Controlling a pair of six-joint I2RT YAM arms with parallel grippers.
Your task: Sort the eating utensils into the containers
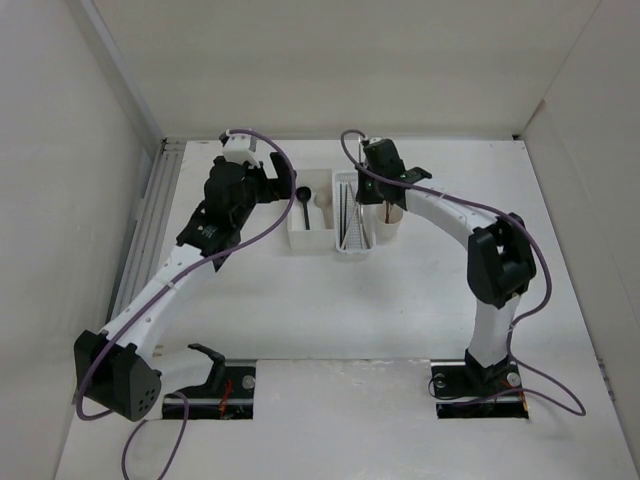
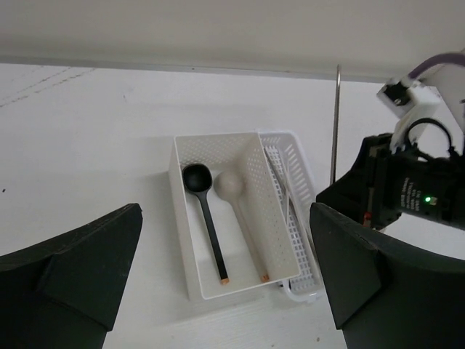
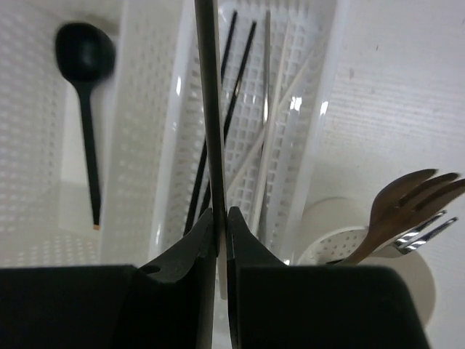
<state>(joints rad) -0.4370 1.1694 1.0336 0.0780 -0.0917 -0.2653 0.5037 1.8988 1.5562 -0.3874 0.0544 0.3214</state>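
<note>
My right gripper (image 3: 221, 218) is shut on a thin grey chopstick (image 3: 207, 109), held above the narrow perforated tray (image 3: 316, 138). Dark chopsticks (image 3: 227, 80) and pale chopsticks (image 3: 266, 109) lie in that tray. The white square box (image 2: 182, 218) holds a black spoon (image 2: 205, 211) and a beige spoon (image 2: 243, 214) side by side. Beside the tray, the round cup (image 3: 407, 283) holds a brown fork (image 3: 396, 207) and a shiny fork (image 3: 429, 229). My left gripper (image 2: 225, 291) hangs open and empty to the left of the box. From above, the left gripper (image 1: 272, 185) is left of the box (image 1: 310, 238) and the right gripper (image 1: 372, 185) is over the tray (image 1: 352, 250).
The box, the tray and the cup (image 1: 388, 232) stand in a row at the table's middle back. White walls close the table in at the back and on both sides. Purple cables (image 1: 290, 195) loop off both arms near the containers.
</note>
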